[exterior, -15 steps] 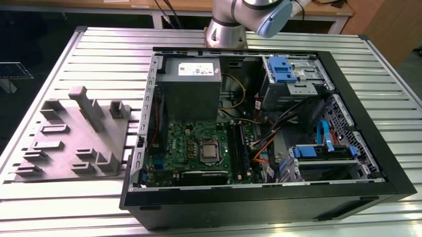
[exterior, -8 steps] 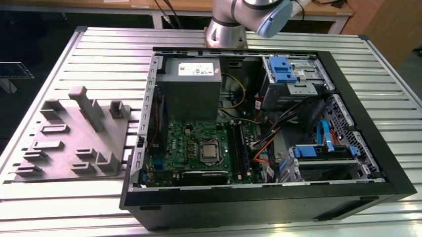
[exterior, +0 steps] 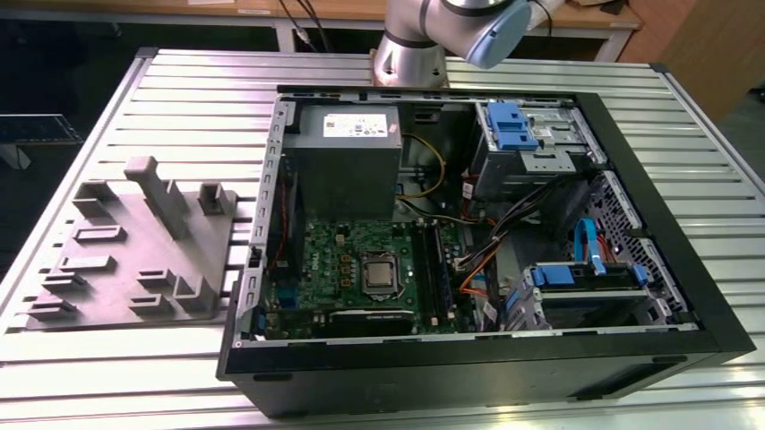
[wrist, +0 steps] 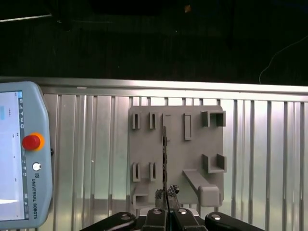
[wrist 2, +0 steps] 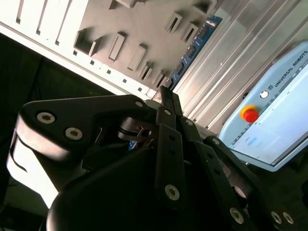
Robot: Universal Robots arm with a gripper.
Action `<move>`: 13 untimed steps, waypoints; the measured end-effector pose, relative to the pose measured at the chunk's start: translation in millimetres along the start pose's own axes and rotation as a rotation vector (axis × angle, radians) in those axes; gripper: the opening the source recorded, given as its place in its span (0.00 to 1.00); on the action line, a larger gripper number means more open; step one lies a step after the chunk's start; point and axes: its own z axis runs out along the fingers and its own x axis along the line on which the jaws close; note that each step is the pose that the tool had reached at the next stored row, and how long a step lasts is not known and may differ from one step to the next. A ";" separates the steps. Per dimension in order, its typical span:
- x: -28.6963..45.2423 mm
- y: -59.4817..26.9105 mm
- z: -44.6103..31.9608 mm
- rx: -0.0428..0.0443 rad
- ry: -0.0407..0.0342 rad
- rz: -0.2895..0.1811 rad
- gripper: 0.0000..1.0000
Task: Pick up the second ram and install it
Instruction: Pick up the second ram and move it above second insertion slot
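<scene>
Gripper (wrist: 166, 204) clamped on second ram (wrist: 164, 154); grey fixture plate (wrist: 192, 149) behind, w/ teach pendant (wrist: 19, 168) beside it.

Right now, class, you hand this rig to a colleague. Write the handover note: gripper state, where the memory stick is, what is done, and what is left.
Gripper: shut on the second ram, gripping one end; the rest sticks out past the fingertips.
Location: the stick is held over the grey fixture tray, off its surface.
Done: pickup.
Left: installing. The open computer case sits beside the tray, and the stick is not yet at the motherboard.
</scene>
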 end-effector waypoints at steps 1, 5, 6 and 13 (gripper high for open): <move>0.0 -2.9 0.2 0.0000 -0.0003 0.000 0.11; -1.1 -14.7 1.2 0.0001 -0.0016 0.001 0.11; -1.6 -17.8 1.4 0.0000 -0.0019 0.001 0.11; -2.3 -40.8 3.4 0.0000 -0.0029 0.002 0.11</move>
